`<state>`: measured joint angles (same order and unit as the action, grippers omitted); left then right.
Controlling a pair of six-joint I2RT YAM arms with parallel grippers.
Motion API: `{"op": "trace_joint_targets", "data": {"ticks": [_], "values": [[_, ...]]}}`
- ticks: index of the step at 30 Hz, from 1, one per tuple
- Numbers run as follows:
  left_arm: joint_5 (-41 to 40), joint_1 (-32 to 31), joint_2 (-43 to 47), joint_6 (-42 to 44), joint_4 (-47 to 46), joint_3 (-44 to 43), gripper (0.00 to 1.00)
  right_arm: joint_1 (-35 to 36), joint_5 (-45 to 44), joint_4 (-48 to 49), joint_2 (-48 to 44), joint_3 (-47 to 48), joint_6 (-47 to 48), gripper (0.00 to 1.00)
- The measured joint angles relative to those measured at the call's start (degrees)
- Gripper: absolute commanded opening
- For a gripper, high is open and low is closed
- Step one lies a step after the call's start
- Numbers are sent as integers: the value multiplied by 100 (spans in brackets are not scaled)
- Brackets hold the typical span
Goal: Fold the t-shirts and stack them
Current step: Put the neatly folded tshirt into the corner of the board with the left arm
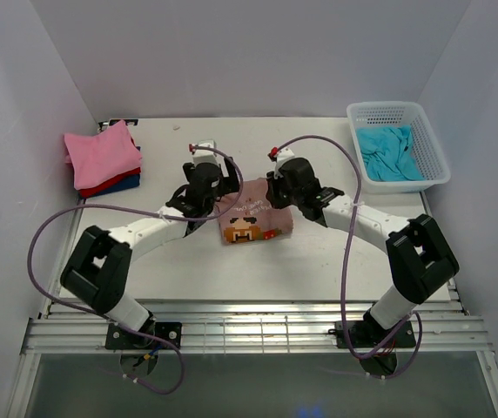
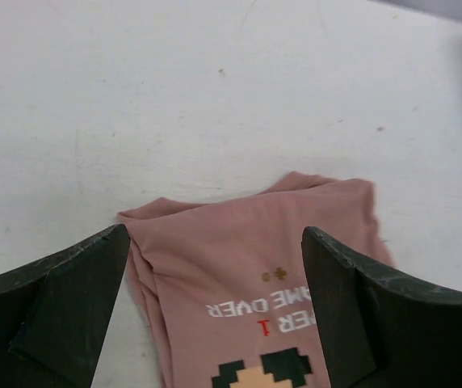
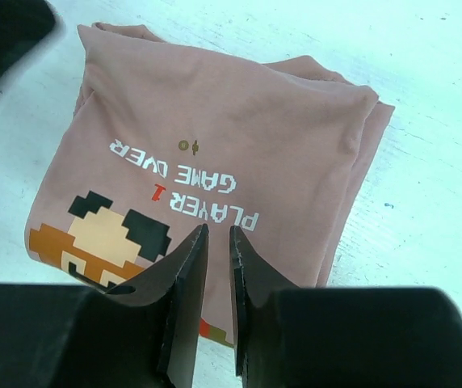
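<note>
A folded dusty rose-brown t-shirt [image 1: 253, 222] with a pixel-face print and "PLAYER 1 GAME OVER" lies flat at the table's middle. My left gripper [image 1: 220, 200] hovers over its far left corner, wide open and empty; in the left wrist view [image 2: 215, 234] the shirt [image 2: 239, 275] lies between and below the fingers. My right gripper [image 1: 272, 198] is over the shirt's far right part; in the right wrist view [image 3: 219, 232] it is shut with only a thin slit, holding nothing, above the shirt [image 3: 215, 121]. A stack of a bright pink shirt [image 1: 101, 150] over a red one [image 1: 97, 185] and a dark blue one [image 1: 125, 184] sits far left.
A white lattice basket [image 1: 386, 109] stands at the far right with a crumpled turquoise shirt [image 1: 390, 155] in it. White walls close in the table on three sides. Purple cables loop from both arms.
</note>
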<state>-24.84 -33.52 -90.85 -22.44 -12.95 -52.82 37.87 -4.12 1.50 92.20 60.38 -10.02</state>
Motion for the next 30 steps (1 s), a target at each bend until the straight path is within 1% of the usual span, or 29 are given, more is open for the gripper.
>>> {"op": "trace_joint_targets", "data": {"ticks": [3,6,11,15,22,30], "values": [[197,-11,586,-382,247,79,98,-2,136,68,28,-90,-4,23],[437,-22,896,-776,420,487,98,-2,299,138,184,-131,-20,23],[997,-35,925,-1261,728,1346,98,-2,442,289,817,-131,-87,22],[1414,-35,922,-1456,649,1742,98,-2,448,334,1300,-131,-177,22],[1886,50,916,-1657,-188,2074,98,-2,446,382,1329,-103,-234,22],[2317,568,444,-1875,-1178,2470,98,-2,404,385,1329,-103,-297,22]]}}
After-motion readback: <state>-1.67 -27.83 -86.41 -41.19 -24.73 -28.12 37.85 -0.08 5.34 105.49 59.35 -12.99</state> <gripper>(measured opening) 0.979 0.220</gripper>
